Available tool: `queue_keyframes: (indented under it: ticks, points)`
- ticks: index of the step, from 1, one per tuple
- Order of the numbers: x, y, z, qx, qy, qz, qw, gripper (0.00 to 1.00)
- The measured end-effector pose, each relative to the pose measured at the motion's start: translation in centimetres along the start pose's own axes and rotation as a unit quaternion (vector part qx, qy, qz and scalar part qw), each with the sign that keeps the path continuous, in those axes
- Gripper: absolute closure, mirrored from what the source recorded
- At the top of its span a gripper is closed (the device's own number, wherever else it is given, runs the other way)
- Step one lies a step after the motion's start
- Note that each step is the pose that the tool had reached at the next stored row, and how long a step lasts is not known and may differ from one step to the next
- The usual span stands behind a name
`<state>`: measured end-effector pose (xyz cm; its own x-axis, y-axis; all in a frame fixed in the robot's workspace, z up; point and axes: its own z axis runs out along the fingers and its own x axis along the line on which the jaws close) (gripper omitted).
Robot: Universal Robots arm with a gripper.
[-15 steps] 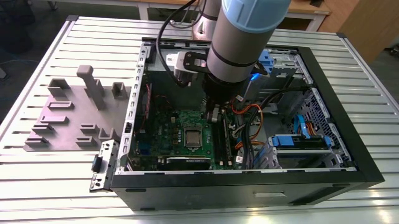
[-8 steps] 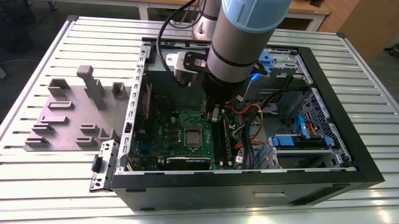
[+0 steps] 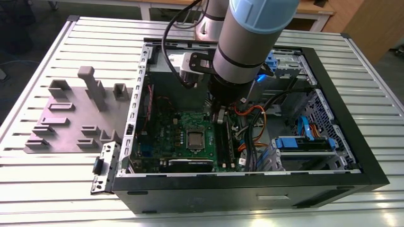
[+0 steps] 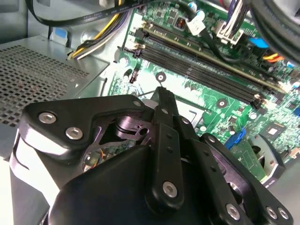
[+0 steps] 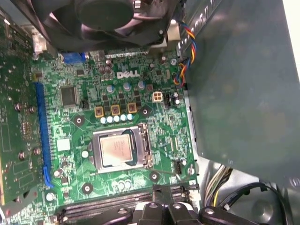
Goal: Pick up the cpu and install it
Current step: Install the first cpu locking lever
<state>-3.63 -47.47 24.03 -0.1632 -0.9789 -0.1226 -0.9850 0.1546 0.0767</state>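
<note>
Slatted metal tabletop (image 3: 57, 189) fills the scene, and on it lies an open black case (image 3: 252, 196) with its side off, beside a grey fixture plate (image 3: 63, 127) carrying upright blocks at the exterior view's left. Down into the case reaches the arm (image 3: 252, 38), its grey and blue-capped body hanging over the green board (image 3: 164, 137). The gripper (image 3: 219, 115) sits low inside the case, just above the board and beside the memory slots (image 3: 225, 142). In the second wrist view the black gripper (image 4: 160, 93) body looms large, its finger linkage drawn together to a narrow tip over the board; nothing visible is pinched there, and the gripper is shut. Now the first wrist view: the cpu (image 5: 116, 149) lies flat in its socket (image 5: 123, 151), silvery top up, framed by the metal bracket, in the middle of the board. The gripper (image 5: 162, 206) fingers show at the frame edge, near the memory slots (image 5: 93, 208) and apart from the cpu. A long blue slot (image 5: 42, 136) runs along one side of the board, and a black fan (image 5: 105, 16) sits beyond the socket. Coloured wires (image 5: 185, 47) run past the board's edge. In the exterior view, blue drive clips (image 3: 303, 142) and orange cables (image 3: 252, 111) crowd the case's right part.
</note>
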Motion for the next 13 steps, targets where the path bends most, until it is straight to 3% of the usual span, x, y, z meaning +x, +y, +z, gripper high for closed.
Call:
queue_keyframes:
  ticks: [5,13]
  points:
    - [-0.11,-0.4,-0.01,-0.0001,-0.0003,0.0,1.0,0.89]
    - [-0.78,-0.36,0.16,-0.0001,-0.0004,0.0,1.0,0.89]
